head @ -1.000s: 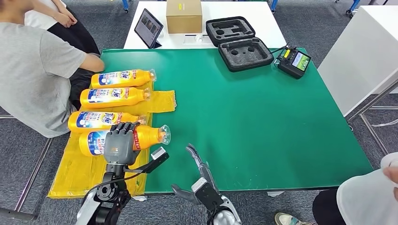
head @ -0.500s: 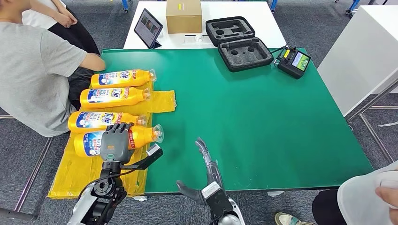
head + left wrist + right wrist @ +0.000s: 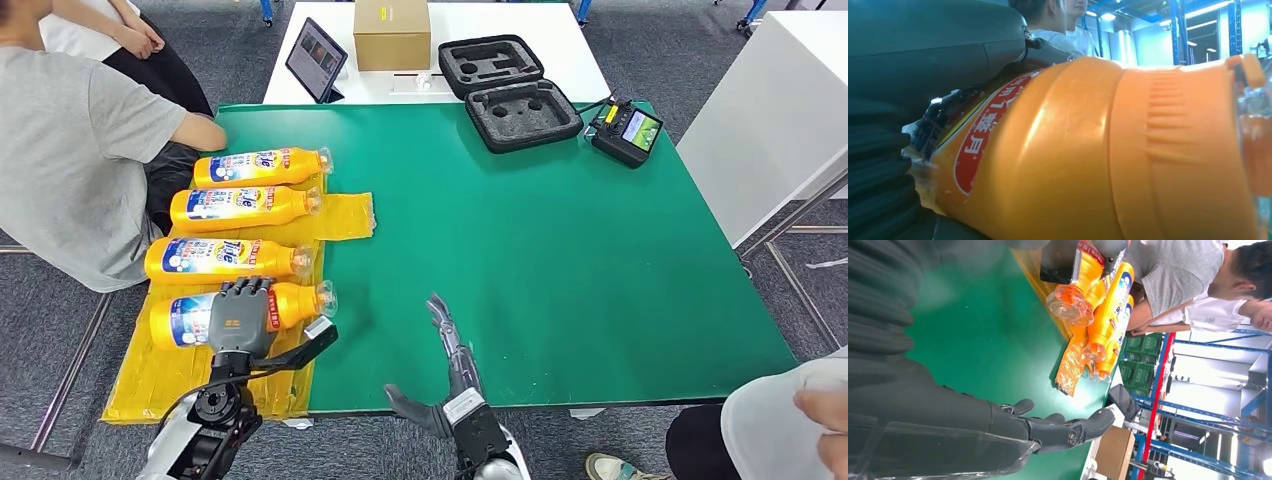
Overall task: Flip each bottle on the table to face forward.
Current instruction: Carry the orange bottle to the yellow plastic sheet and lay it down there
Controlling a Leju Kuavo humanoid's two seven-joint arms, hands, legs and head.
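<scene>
While all four orange bottles lie on the yellow sheet (image 3: 345, 215) with labels up, the task looks nearly finished. Nearest that sheet's front edge, the last bottle (image 3: 300, 301) sits under the left hand (image 3: 240, 316), fingers wrapped over it. Beside the sheet, the right hand (image 3: 448, 345) hovers, fingers extended, holding nothing.

Four orange plastic bottles (image 3: 250, 167) with blue-and-white labels lie on one yellow plastic sheet (image 3: 345, 215) on the green bench (image 3: 560, 250), beyond which sit one brown cardboard box (image 3: 392, 35) and one dark tablet (image 3: 317, 60), with one black foam-lined case (image 3: 510, 92) and one black handheld controller (image 3: 626, 131) on the bench's far edge.
</scene>
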